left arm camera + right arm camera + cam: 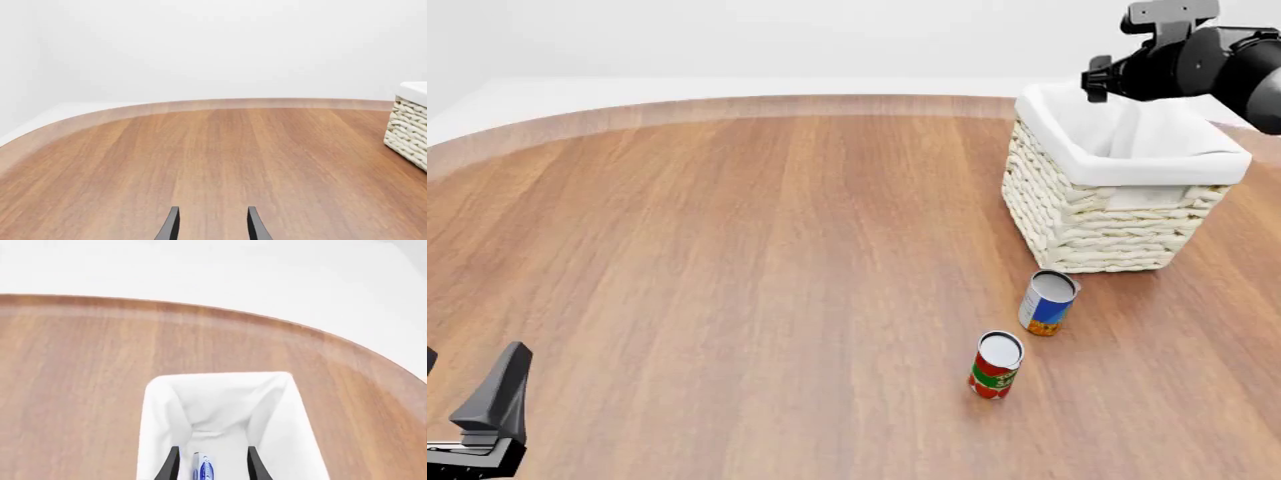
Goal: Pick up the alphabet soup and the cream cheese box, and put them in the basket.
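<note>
Right tool [211, 460] above basket [293, 430], seemingly parted

A bare simulated test scene: a rounded wooden tabletop [761, 250] against blank white walls [761, 40], no furnishings.

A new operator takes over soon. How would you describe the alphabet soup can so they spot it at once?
Start at the woven basket on the table's right side. Just in front of its near left corner stand two small cans; the alphabet soup is the one nearer the basket. It has a blue-and-white label with an orange-yellow bottom band, unlike the red-and-green can.
</note>
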Motion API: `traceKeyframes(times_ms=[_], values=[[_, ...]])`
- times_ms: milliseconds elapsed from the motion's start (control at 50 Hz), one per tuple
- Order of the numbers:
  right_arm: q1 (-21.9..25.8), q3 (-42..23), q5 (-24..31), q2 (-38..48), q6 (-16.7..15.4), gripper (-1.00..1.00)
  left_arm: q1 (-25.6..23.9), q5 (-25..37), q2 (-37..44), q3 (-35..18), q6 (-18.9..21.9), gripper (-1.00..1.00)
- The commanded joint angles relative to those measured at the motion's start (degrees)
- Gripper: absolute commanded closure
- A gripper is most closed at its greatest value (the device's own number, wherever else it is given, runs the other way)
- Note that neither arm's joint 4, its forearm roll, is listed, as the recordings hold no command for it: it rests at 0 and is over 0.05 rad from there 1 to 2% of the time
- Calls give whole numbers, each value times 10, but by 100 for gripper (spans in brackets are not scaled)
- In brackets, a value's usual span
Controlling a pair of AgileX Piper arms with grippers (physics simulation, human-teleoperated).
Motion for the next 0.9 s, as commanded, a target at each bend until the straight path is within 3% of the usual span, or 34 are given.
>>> traceKeyframes(times_ms=[20,380,900], values=[[14,32,-39,-25,-8,-100,0,0,0,0,0,-100],[88,106,-122,-77,-75,-100,0,0,0,0,0,-100],[162,165,-167,-111,-140,-100,0,0,0,0,0,-100]])
